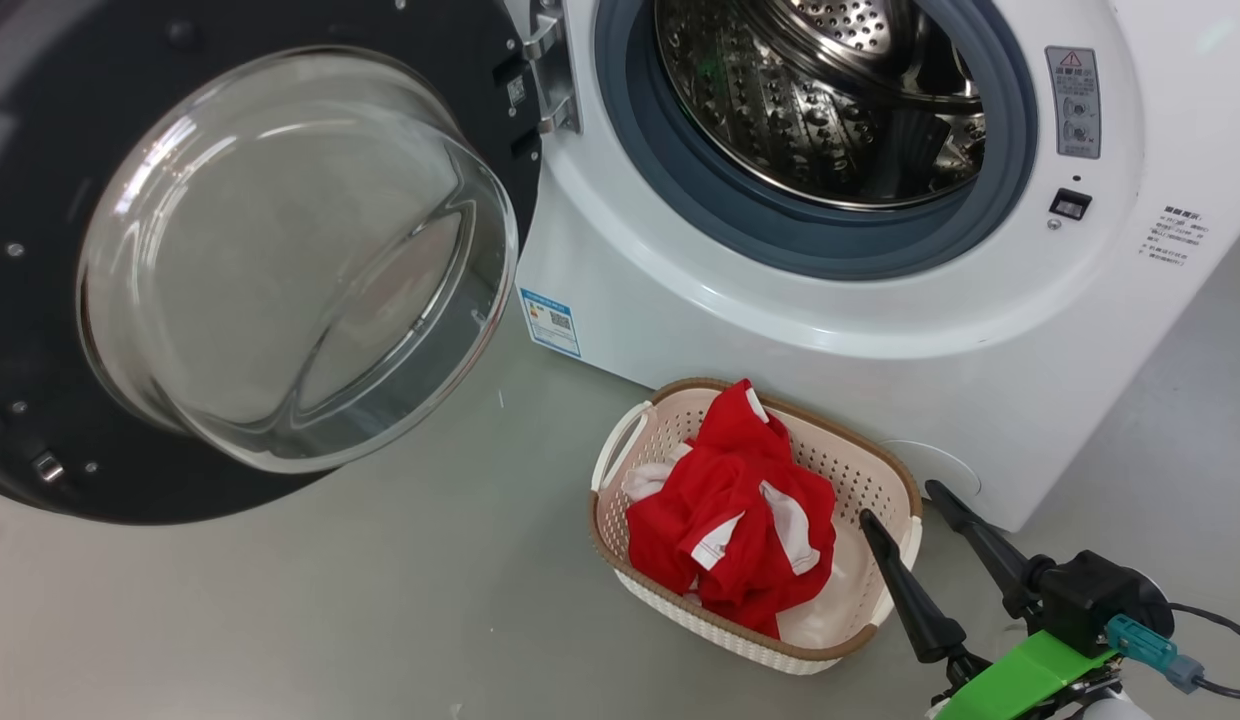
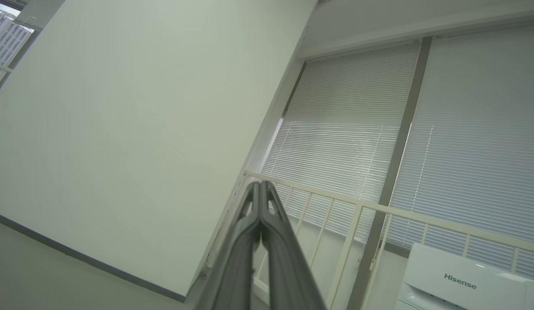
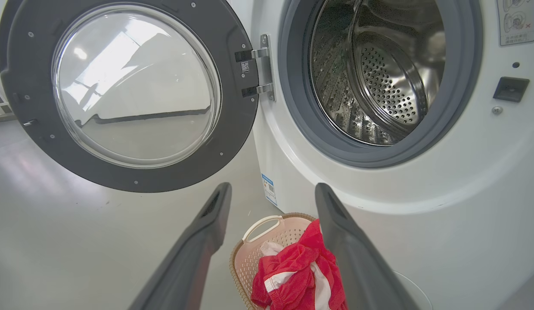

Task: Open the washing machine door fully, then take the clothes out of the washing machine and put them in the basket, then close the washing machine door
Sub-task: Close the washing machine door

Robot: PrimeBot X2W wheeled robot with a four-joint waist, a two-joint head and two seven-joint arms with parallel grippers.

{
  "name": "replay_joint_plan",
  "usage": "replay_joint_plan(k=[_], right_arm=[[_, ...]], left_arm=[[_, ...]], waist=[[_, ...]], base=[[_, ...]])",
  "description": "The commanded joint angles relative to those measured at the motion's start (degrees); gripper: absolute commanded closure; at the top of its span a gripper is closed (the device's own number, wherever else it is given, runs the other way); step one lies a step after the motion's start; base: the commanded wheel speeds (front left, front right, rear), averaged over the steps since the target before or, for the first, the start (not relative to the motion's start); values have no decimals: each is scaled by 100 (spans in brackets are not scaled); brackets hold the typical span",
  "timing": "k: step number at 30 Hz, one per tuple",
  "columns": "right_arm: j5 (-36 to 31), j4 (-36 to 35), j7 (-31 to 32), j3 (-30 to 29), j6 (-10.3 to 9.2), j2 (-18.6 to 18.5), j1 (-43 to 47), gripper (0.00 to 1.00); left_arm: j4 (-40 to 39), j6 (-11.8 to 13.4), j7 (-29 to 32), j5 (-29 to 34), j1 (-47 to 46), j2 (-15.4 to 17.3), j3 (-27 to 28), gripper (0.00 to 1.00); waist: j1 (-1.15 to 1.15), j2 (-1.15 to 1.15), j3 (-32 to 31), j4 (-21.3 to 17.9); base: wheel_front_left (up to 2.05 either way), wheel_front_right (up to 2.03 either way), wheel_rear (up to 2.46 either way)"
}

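The washing machine [image 1: 880, 300] stands with its steel drum [image 1: 830, 90] bare of cloth. Its door [image 1: 250, 250], black-rimmed with a clear glass bowl, is swung wide to the left on its hinge [image 3: 262, 69]. The red and white clothes [image 1: 740, 510] lie heaped in the cream basket [image 1: 635, 585] on the floor before the machine. My right gripper [image 1: 898, 503] hangs open just right of the basket's rim, nothing between its fingers; in the right wrist view its gripper [image 3: 273, 191] points over the clothes [image 3: 293, 271] and basket [image 3: 245, 262]. My left gripper [image 2: 261, 185] is shut and empty, pointing at a wall.
Grey floor [image 1: 330, 620] spreads left of the basket under the open door. A blue label [image 1: 550, 322] marks the machine's lower front. The left wrist view has a pale wall [image 2: 133, 129], window blinds [image 2: 357, 129], a railing [image 2: 353, 206] and another white appliance [image 2: 461, 284].
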Motion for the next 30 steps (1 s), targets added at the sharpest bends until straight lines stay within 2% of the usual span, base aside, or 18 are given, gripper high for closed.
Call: replay_joint_plan(k=[1,6,11,15,23,30], right_arm=[[-70,-142,-37,92,35,-84,-147,0],[-76,-127,-37,138,35,-122,-209,0],[-81,-121,-37,207,35,-189,-299,0],[-88,-126,-37,248,35,-260,-386,0],[-127,-138,-37,270,35,-358,-562,0],[-144,-116,-37,281,35,-368,-660,0]], left_arm=[[-41,-32,35,-61,-188,419,99,100],[1320,-32,658,-763,-799,994,-352,100],[2309,-32,1665,-1439,-1296,1324,-698,100],[2888,-32,2404,-1730,-1575,1550,-894,100],[3554,-33,3602,-2084,-1920,1609,-1175,100],[3762,-33,4267,-2227,-1930,1534,-1339,100]], waist=[[0,0,32,-9],[0,0,150,-38],[0,0,296,-108],[0,0,453,-167],[0,0,757,-238],[0,0,883,-266]], base=[[0,0,0],[0,0,0],[0,0,0],[0,0,0],[0,0,0],[0,0,0]])
